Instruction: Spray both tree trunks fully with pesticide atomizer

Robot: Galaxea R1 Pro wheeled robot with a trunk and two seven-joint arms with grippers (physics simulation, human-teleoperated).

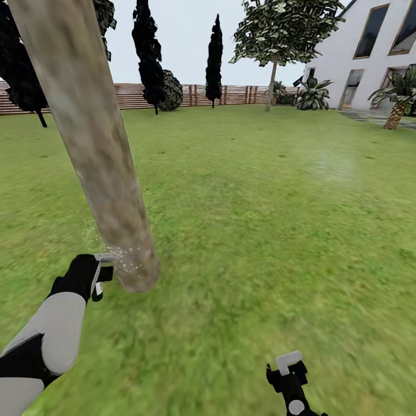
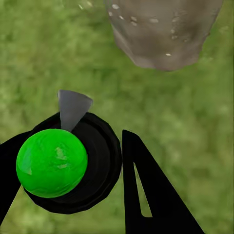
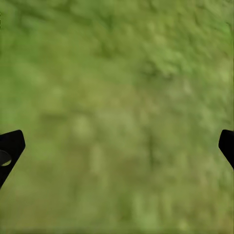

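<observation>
Green lawn (image 1: 260,190) ringed by a slatted fence (image 1: 133,95) | left claw (image 1: 98,276) clamped on the sprayer (image 2: 52,162) (green ball, grey nozzle), just beside the foot of the thick tree trunk (image 1: 95,144) | white specks (image 1: 130,263) dot the bark there | right claw (image 1: 287,370) spread wide and holding nothing, above grass.

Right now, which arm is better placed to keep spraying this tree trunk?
Left. The left claw is shut on the sprayer right beside the base of the tree trunk, where white specks already dot the bark. The right claw hangs open over bare grass, well off to the side.
</observation>
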